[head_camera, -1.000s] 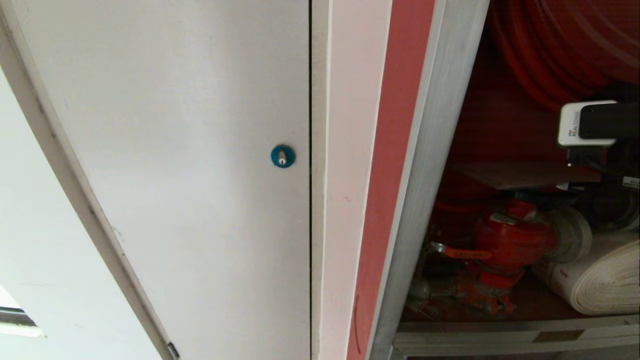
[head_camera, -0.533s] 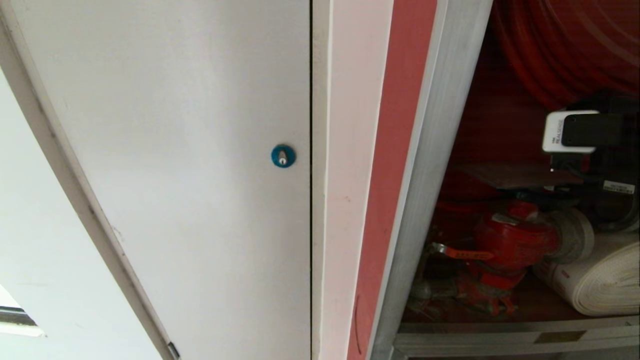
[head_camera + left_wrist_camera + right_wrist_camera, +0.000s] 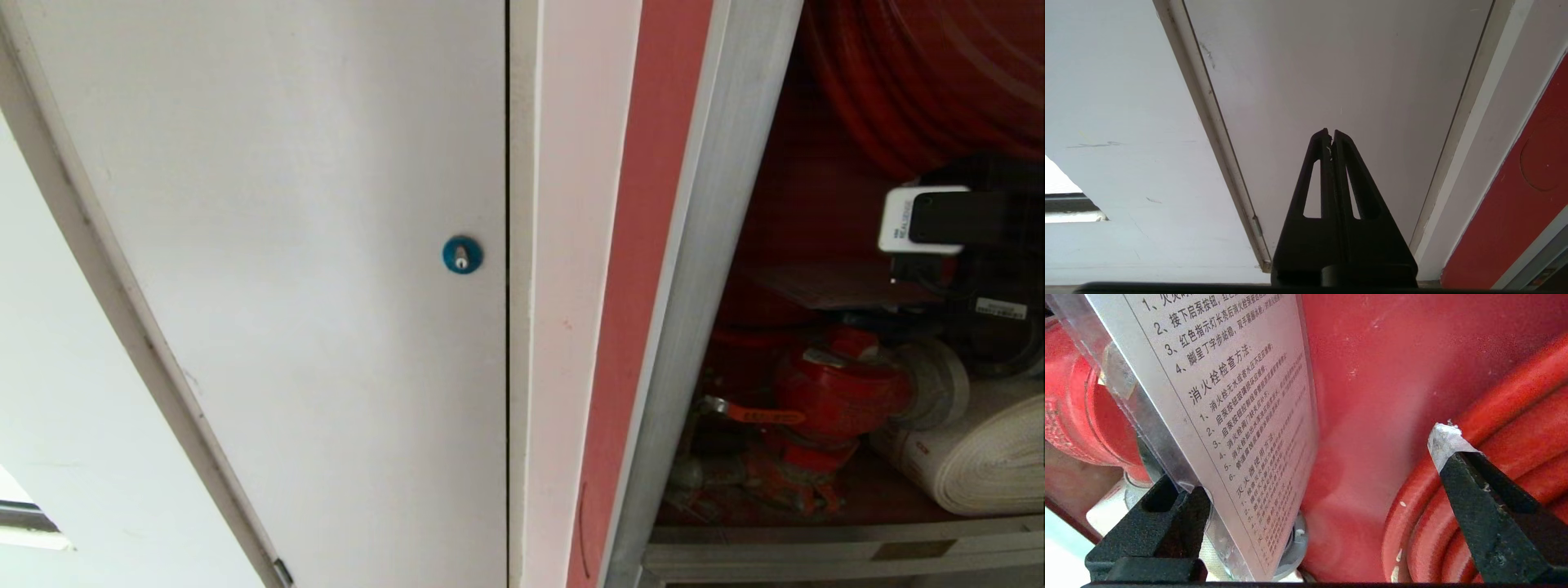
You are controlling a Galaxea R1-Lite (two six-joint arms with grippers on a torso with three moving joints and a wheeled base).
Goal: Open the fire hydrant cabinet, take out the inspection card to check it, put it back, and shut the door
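Our right gripper [image 3: 1314, 465] reaches inside the open fire hydrant cabinet [image 3: 702, 269], its fingers spread wide and holding nothing. The inspection card [image 3: 1237, 408] lies flat atop the red valve [image 3: 833, 392], against one finger [image 3: 1167, 506] and apart from the other, beside the red hose reel [image 3: 922, 73]. Our left gripper [image 3: 1331, 136] is pressed closed, facing the white-grey panel [image 3: 310, 245].

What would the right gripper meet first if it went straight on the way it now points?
Probably the cabinet's red back wall. The right gripper is open, with the card just inside one finger and the hose reel behind the other. Depth is unclear, so the card's edge might brush first.
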